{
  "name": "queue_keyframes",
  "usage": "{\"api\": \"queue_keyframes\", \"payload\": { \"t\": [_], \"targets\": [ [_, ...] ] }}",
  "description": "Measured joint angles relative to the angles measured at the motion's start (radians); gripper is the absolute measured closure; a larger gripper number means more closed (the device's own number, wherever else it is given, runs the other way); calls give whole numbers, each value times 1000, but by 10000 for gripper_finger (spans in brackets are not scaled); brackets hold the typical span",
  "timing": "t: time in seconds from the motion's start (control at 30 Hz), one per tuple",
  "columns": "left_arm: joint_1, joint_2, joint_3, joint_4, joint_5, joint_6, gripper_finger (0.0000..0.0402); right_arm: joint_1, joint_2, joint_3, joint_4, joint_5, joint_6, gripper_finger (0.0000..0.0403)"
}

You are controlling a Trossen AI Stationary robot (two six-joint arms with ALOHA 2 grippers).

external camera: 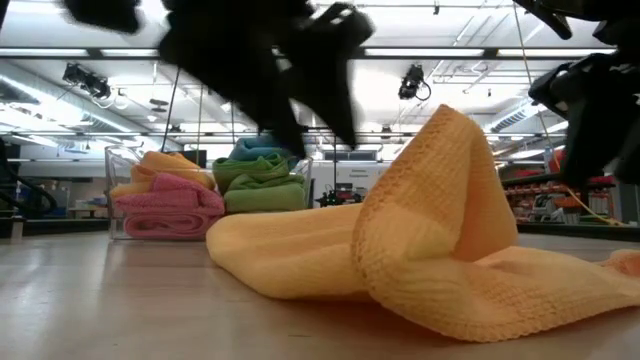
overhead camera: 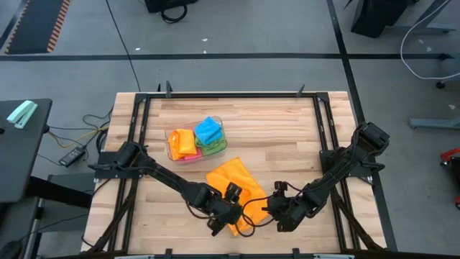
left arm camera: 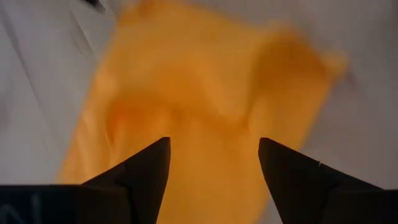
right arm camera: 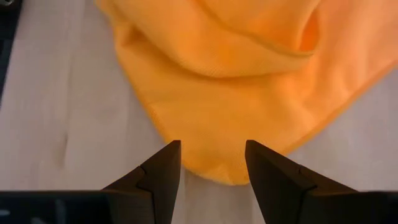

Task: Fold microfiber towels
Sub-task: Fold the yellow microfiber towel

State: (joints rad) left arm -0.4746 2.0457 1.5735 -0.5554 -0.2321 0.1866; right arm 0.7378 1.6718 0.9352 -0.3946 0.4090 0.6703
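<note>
Where tub sits, folded towels fill it.

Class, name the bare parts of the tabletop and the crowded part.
Bare: right of the clear tub, and the front left corner. Crowded: the front middle, where the orange towel, left gripper and right gripper meet.
</note>
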Motion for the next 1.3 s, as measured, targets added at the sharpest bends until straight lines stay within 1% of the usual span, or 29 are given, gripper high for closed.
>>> {"api": "queue_keyframes", "payload": {
  "t": [0.1,0.17,0.27,0.33,0.43,0.5,0.6,0.7,0.8,0.87,0.93,1.1,1.23,1.3],
  "targets": [
    [-1,0,27,-157,0,-22,152,1,0,0,0,46,-6,215],
    [1,-1,23,-206,-4,-50,161,1,0,0,5,77,-18,215],
    [14,-1,-18,-265,-28,-103,178,0,0,0,20,120,-42,215],
    [24,-1,-47,-289,-42,-128,189,0,0,0,30,125,-47,215],
    [37,-1,-101,-300,-72,-153,205,0,0,-5,49,126,-46,215],
    [44,-1,-137,-272,-96,-157,214,-3,0,-23,95,126,-50,215],
    [51,-5,-193,-216,-97,-187,226,-15,0,-69,170,122,-61,215],
    [48,-8,-212,-221,-57,-264,233,-19,2,-100,181,113,-61,215],
    [24,-15,-214,-239,-2,-364,241,-17,2,-113,185,107,-62,215],
    [-3,-23,-216,-237,54,-412,246,-17,2,-114,183,106,-79,215],
    [-30,-30,-217,-219,87,-447,251,-18,2,-114,185,107,-100,215],
    [-80,-56,-216,-236,96,-457,266,-25,2,-114,185,104,-98,215],
    [-99,-80,-158,-266,80,-455,277,-29,2,-112,186,109,-106,215],
    [-103,-82,-129,-283,75,-445,280,-38,2,-111,220,111,-119,215]
  ]
}}
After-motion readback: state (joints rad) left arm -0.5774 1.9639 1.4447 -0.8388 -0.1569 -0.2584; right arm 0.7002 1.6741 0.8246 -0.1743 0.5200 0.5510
